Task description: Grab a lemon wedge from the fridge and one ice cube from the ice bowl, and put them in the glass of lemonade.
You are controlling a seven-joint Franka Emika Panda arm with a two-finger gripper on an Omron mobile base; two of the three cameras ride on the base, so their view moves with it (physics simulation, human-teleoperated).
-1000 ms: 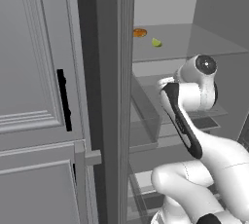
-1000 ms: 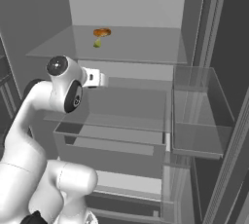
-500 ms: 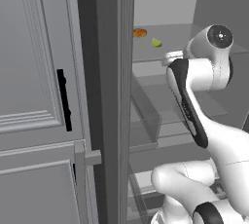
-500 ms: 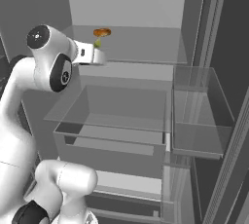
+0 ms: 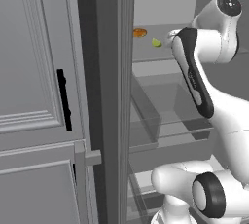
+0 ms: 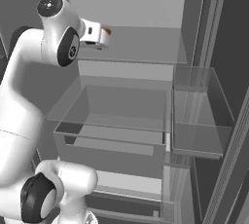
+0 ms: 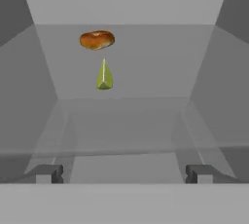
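Pale grey walls and glass shelves of the open fridge (image 6: 146, 4) surround our working area, with a light grey panelled cabinet (image 5: 34, 96) and its black handle (image 5: 64, 100) standing off to the left in the left base view. We have the arm raised to the height of the upper glass shelf (image 7: 146, 67), and our end effector (image 7: 124, 173) points straight into that shelf space. Its two finger tips (image 7: 48, 173) stand wide apart at the bottom of the hand view, fully open, and nothing sits between them. Ahead of the end effector and slightly to its left, the lemon wedge (image 7: 104, 76) rests on the shelf as a small yellow-green pointed piece, well apart from the finger tips. Just beyond the wedge, farther from the end effector, lies an orange oblong item (image 7: 97, 39), near the wedge but not touching it as far as we can tell. In the left base view we see the lemon wedge (image 5: 156, 42) just beside the front of the white hand, with the orange item (image 5: 139, 32) to its left. Below the end effector, a clear drawer (image 6: 112, 121) sits under the lower shelf, and a clear door bin (image 6: 199, 116) hangs on the right-hand door in the right base view.
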